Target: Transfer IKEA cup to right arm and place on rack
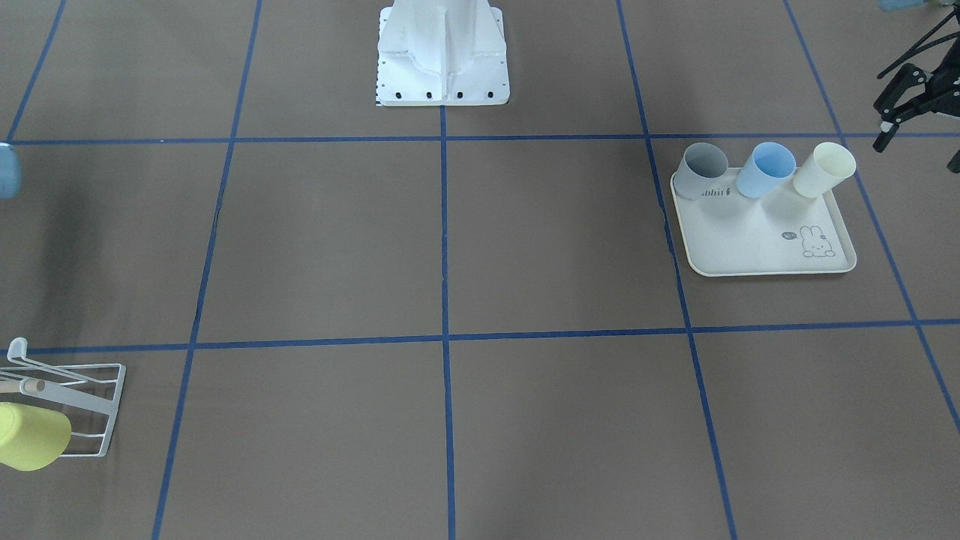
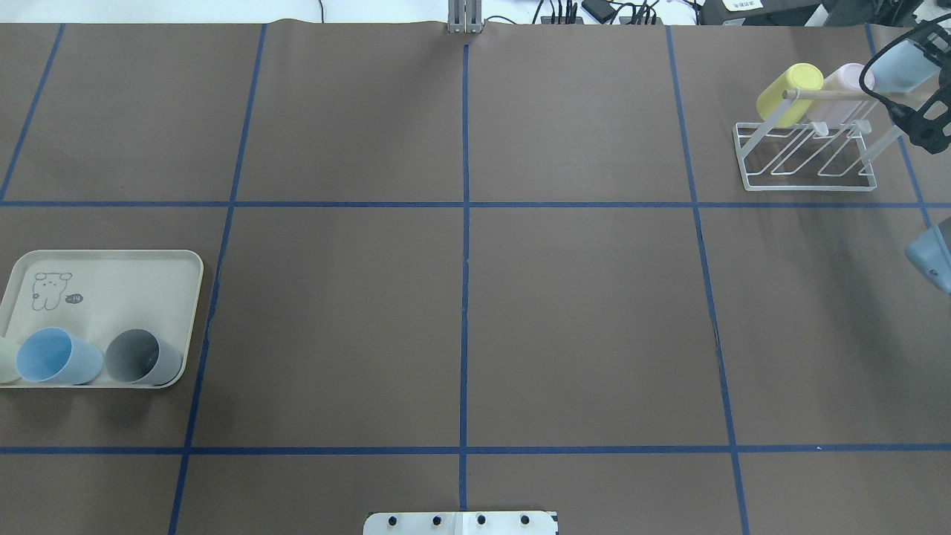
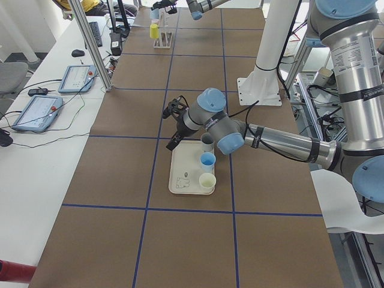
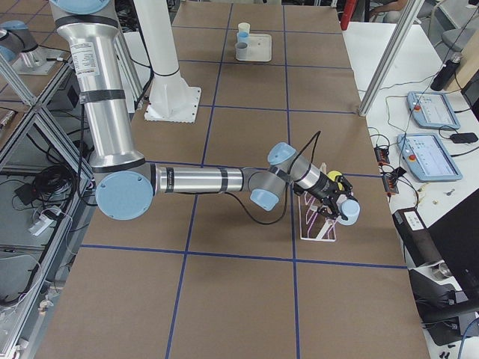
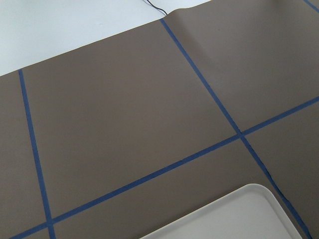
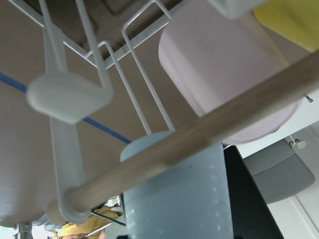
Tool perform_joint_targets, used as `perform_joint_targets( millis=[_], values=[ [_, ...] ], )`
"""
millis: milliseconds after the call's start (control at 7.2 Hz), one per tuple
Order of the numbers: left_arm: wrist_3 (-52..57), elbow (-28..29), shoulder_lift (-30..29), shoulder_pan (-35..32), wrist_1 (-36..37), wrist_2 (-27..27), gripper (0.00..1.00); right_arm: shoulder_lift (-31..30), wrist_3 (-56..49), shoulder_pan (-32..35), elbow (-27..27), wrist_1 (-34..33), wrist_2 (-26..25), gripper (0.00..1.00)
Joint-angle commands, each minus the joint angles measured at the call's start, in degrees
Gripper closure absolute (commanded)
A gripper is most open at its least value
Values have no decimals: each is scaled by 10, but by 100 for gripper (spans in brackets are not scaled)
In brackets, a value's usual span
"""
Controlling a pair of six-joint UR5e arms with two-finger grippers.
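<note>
My right gripper [image 2: 909,83] is letting go of a light-blue IKEA cup [image 2: 900,65], set on its side at the right end of the white wire rack [image 2: 806,157]. In the right wrist view the cup [image 6: 177,194] lies just behind the rack's wooden rod [image 6: 199,134], beside a pink cup [image 6: 224,84]. A yellow cup [image 2: 789,92] hangs further left on the rack. My left gripper [image 1: 919,150] is open and holds nothing. It hovers just off the far corner of the tray [image 1: 757,251].
The cream rabbit-print tray [image 2: 111,275] holds a grey cup [image 1: 705,169], a blue cup [image 1: 765,169] and a cream cup [image 1: 823,169] standing upright. The robot's white base [image 1: 442,67] stands at the table's middle edge. Blue tape lines grid the brown table.
</note>
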Motion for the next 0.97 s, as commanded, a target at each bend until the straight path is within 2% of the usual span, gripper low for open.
perform_joint_targets(
  millis=[0,278,555,833],
  values=[
    [0,0,0,0,0,0,0,1,0,-2,0,0,-1,17],
    [0,0,0,0,0,0,0,2,0,-3,2,0,-1,11],
    [0,0,0,-1,0,0,0,3,12,-2,45,-2,6,2],
    [1,0,1,-1,0,1,0,-2,168,-1,84,-4,74,1]
  ],
)
